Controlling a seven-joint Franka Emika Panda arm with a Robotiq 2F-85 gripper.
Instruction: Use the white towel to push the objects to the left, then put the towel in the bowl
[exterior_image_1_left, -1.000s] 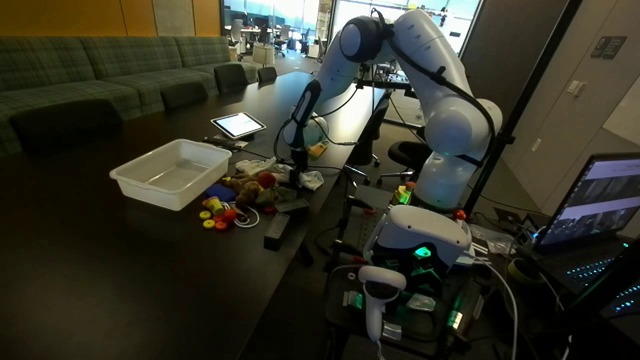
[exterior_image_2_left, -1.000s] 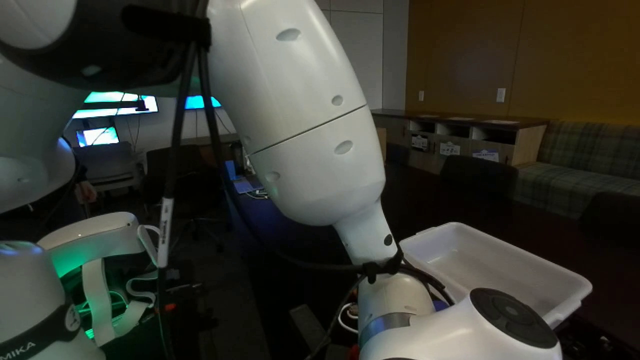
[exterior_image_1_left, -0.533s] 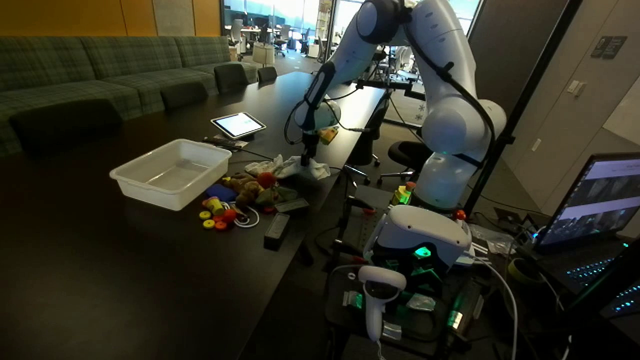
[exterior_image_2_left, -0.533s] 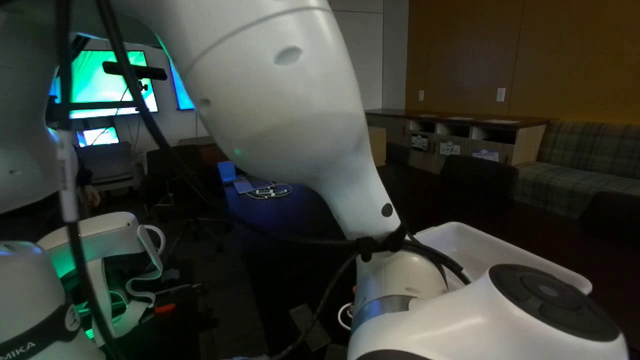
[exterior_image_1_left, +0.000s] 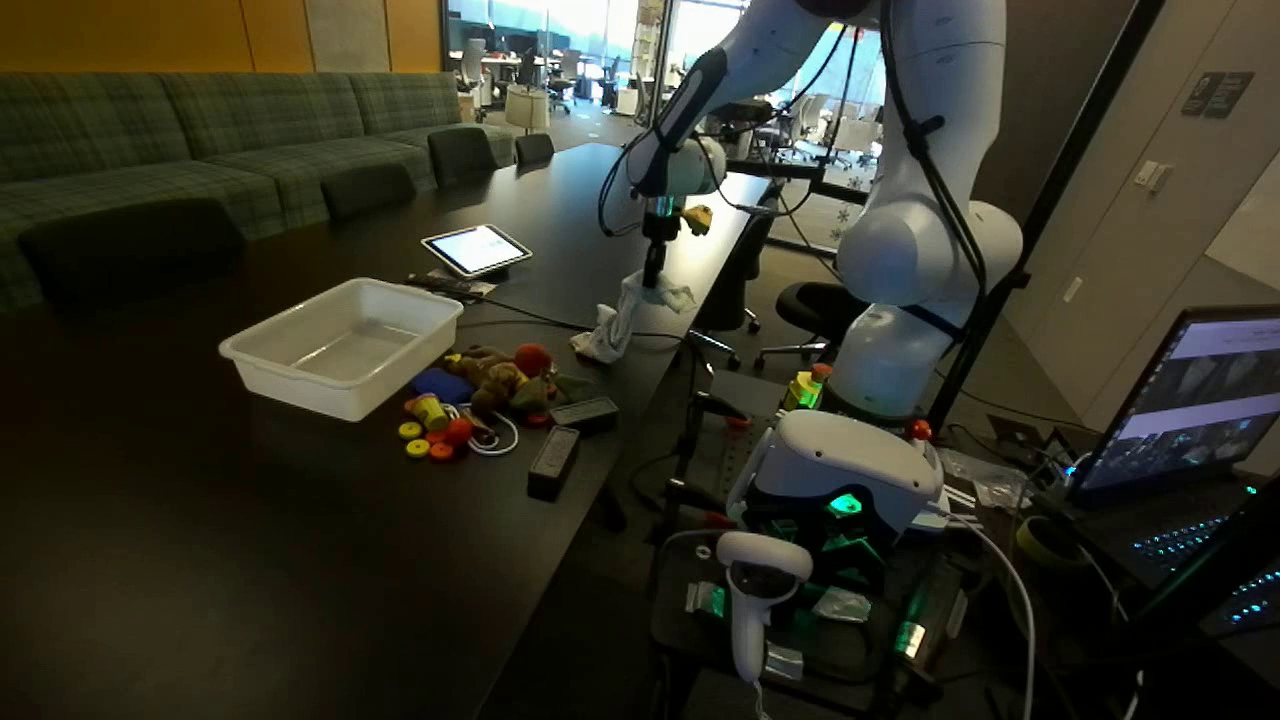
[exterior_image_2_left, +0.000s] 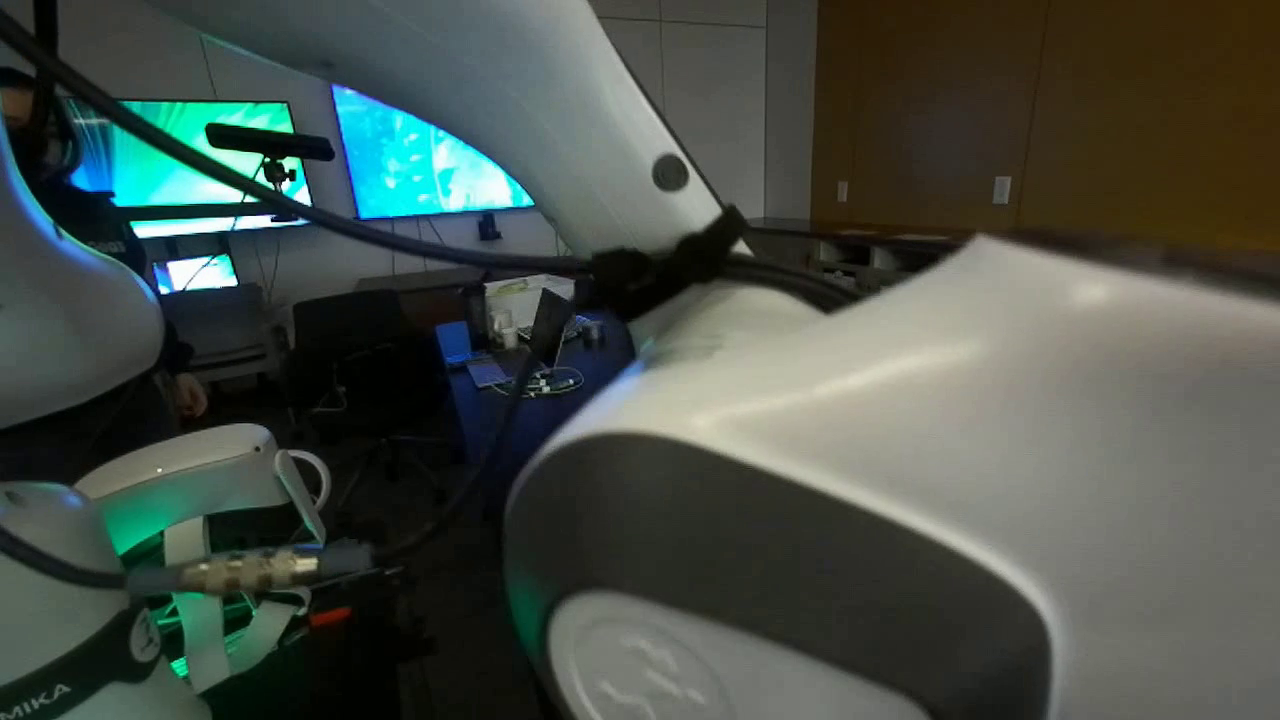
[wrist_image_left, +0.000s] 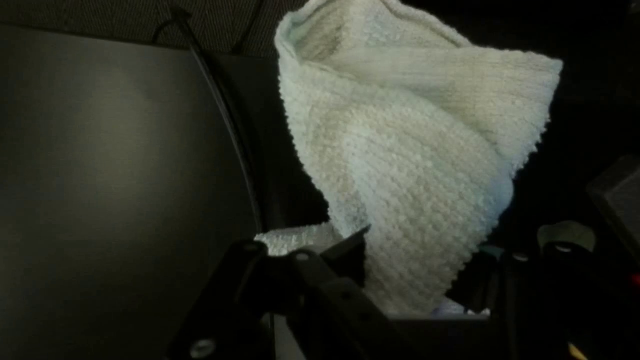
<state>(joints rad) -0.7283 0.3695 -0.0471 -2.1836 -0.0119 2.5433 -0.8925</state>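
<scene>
The white towel (exterior_image_1_left: 615, 328) is pinched in the narrowed jaws and suspended over the tabletop (exterior_image_1_left: 330, 560); in an exterior view, the objects (exterior_image_1_left: 495, 387) are seen heaped at its eight o'clock, with the bowl (exterior_image_1_left: 345, 348) set at nine o'clock.

White towel (wrist_image_left: 407, 160) hangs rumpled; objects (exterior_image_1_left: 495, 385) heaped beside bin (exterior_image_1_left: 300, 386)
</scene>
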